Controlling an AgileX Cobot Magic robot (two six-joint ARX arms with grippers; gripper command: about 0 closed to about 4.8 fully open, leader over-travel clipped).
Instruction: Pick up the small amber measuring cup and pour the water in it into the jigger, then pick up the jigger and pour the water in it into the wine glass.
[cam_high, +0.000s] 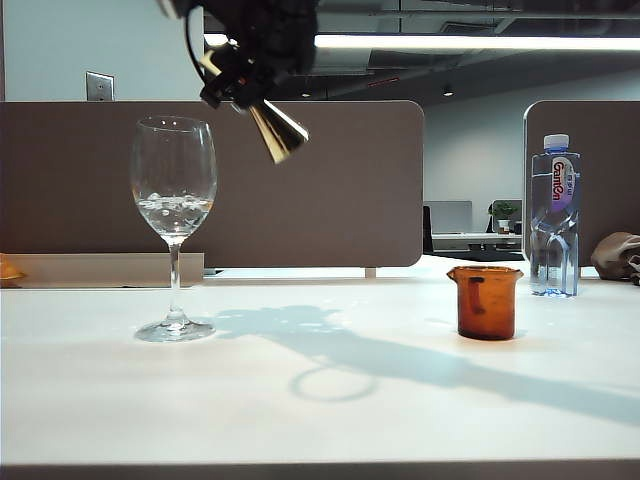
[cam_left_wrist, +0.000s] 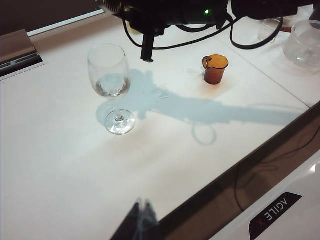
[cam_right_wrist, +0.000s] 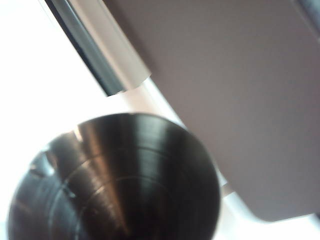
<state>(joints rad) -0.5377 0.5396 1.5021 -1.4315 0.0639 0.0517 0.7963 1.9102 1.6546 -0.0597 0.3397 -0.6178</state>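
The right pincer (cam_high: 240, 85) is clamping the tilted jigger (cam_high: 277, 128) just above-right of the wine glass (cam_high: 174, 190); leftover drips risk missing its bowl. The left pincer (cam_left_wrist: 141, 220) is hanging together, nearer than the glass.

White table (cam_high: 300, 420) carries wine glass (cam_high: 174, 200), amber measuring cup (cam_high: 485, 302), water bottle (cam_high: 555, 220).

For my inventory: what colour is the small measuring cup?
Translucent amber-brown; the small amber measuring cup shows best in the exterior view.

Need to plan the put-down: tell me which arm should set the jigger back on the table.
Right, probably. Its hand already grips the jigger, tilted above the wine glass. The left hand hangs apart, holding nothing.
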